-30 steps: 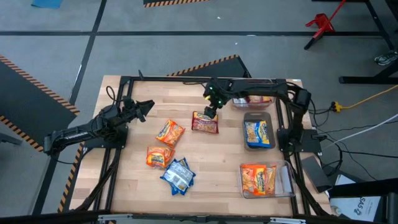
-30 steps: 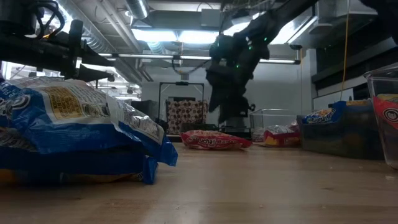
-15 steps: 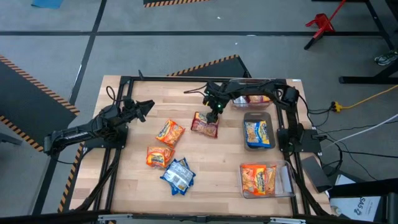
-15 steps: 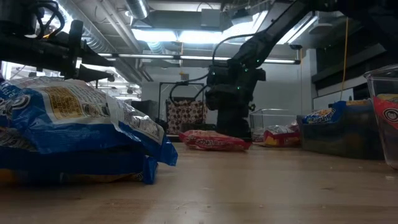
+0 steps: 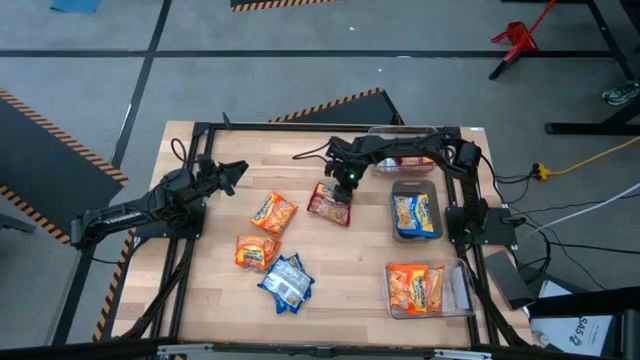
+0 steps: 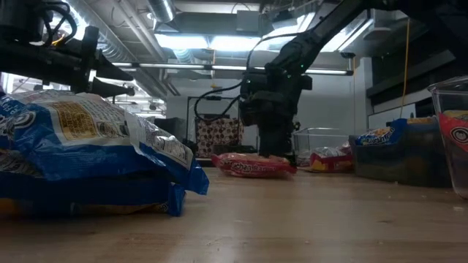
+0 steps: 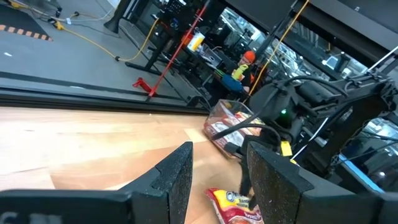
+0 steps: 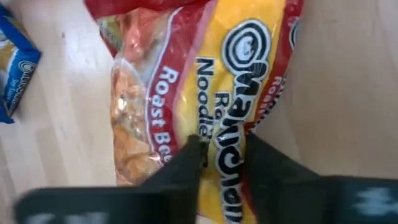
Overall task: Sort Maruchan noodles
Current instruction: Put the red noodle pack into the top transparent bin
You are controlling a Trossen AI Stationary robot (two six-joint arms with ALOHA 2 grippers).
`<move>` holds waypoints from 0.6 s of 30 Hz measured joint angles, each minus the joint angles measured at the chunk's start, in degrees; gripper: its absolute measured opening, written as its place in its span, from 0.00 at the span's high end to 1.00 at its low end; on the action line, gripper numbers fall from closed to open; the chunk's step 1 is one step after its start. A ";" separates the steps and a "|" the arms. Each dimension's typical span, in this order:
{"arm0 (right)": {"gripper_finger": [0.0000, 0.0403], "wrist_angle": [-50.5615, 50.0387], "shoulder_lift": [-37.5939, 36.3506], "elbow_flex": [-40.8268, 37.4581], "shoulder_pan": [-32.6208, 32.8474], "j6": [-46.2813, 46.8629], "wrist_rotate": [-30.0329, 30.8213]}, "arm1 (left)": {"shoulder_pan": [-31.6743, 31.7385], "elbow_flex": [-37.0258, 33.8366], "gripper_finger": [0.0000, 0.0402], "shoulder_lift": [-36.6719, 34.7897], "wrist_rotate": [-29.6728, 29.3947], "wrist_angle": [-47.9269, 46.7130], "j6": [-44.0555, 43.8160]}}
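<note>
Right end effector [image 5: 346, 181] reaches down, fingers pinched on red Roast Beef packet [image 5: 330, 203]. Left end effector [image 5: 234, 171] waits well apart from red Roast Beef packet, fingers narrowly apart.

Grey floor [image 5: 300, 60], hazard-striped mats [image 5: 40, 110], ceiling striplights [image 6: 212, 42]

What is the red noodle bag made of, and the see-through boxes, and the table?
The red packet looks like thin glossy plastic film: it crinkles and catches light. The bins look like clear hard plastic, since you can see packets through the walls. The table looks like pale wood planks with a smooth finish, showing grain and seams, though it might be a wood-look surface.
</note>
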 joint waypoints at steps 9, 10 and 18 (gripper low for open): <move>0.98 -1.20 0.24 1.94 0.04 1.75 -3.05 | 0.00 0.00 0.63 0.00 -0.63 0.02 0.00; 0.99 -1.97 0.22 2.63 0.07 1.79 -2.94 | 0.00 0.00 0.63 0.00 -0.63 0.04 0.01; 1.00 -8.92 -2.15 9.16 -0.38 2.62 -3.18 | 0.00 0.00 0.63 0.01 -0.59 -0.03 0.08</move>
